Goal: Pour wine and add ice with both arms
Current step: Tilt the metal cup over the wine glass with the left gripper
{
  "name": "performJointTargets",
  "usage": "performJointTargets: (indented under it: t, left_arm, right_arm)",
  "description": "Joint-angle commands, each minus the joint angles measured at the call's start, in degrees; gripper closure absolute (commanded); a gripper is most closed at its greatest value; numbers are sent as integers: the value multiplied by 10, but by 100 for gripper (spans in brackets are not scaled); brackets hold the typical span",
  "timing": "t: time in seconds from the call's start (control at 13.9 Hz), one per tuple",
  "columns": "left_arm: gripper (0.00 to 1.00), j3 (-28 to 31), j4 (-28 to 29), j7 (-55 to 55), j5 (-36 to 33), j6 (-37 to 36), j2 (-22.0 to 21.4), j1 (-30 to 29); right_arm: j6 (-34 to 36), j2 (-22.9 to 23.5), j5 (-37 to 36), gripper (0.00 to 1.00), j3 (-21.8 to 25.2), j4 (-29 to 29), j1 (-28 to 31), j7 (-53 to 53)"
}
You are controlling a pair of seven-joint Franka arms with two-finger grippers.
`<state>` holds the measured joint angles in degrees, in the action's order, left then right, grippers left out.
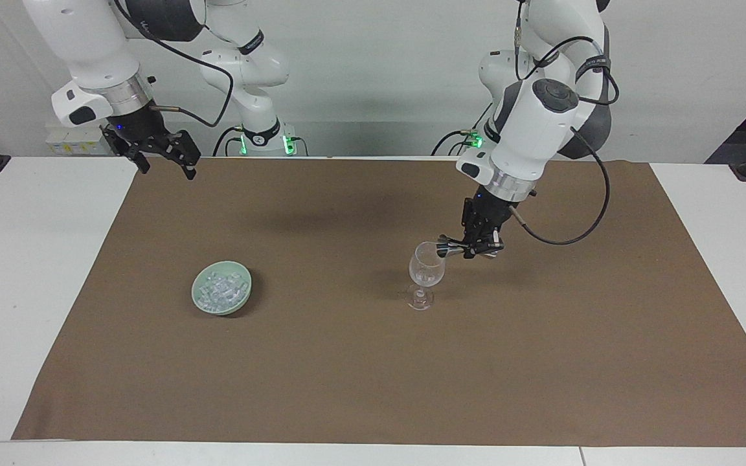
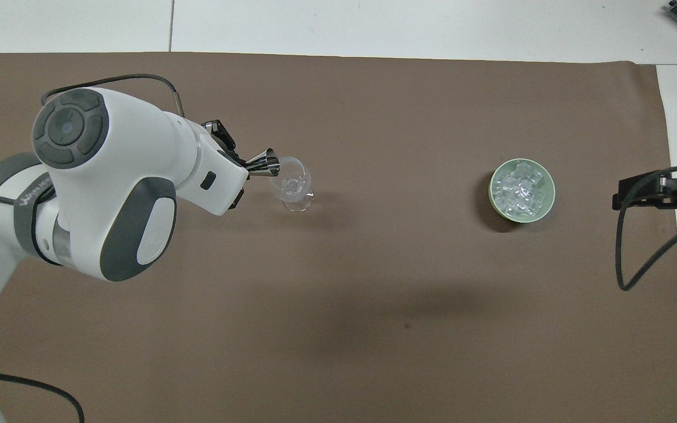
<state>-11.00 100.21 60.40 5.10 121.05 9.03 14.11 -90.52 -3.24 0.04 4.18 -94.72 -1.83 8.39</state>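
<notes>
A clear wine glass (image 1: 426,272) stands upright on the brown mat (image 1: 373,362), toward the left arm's end; it also shows in the overhead view (image 2: 292,189). My left gripper (image 1: 476,248) is shut on a small metal jigger (image 1: 445,249), tipped on its side with its mouth at the glass's rim; the jigger also shows in the overhead view (image 2: 265,164). I cannot make out wine in the glass. The ice (image 1: 219,288) is heaped in a pale green bowl (image 1: 245,291) toward the right arm's end. My right gripper (image 1: 166,158) waits open above the mat's side edge at the right arm's end.
The brown mat (image 2: 374,305) covers most of the white table (image 1: 23,272). The left arm's black cable (image 1: 580,239) loops down beside its wrist. The ice bowl shows in the overhead view (image 2: 496,202) beside the right gripper (image 2: 650,197).
</notes>
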Motion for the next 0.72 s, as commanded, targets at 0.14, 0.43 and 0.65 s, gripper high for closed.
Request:
performJointTargets:
  t: [0.14,0.43,0.65]
  left_arm:
    - [95,7,-35,-68,-50,-52,5,27]
    - [95,7,-36,-104,-83,-63,6,36]
    - [95,8,-36,-122,-97,-68,7,37]
  right_arm:
    - [-5,-16,12,0,-7,-19,11,-13]
    - [-5,-16,13,0,-7,-19,10,-13]
    - [-5,-16,13,0,-7,-20,10,-13]
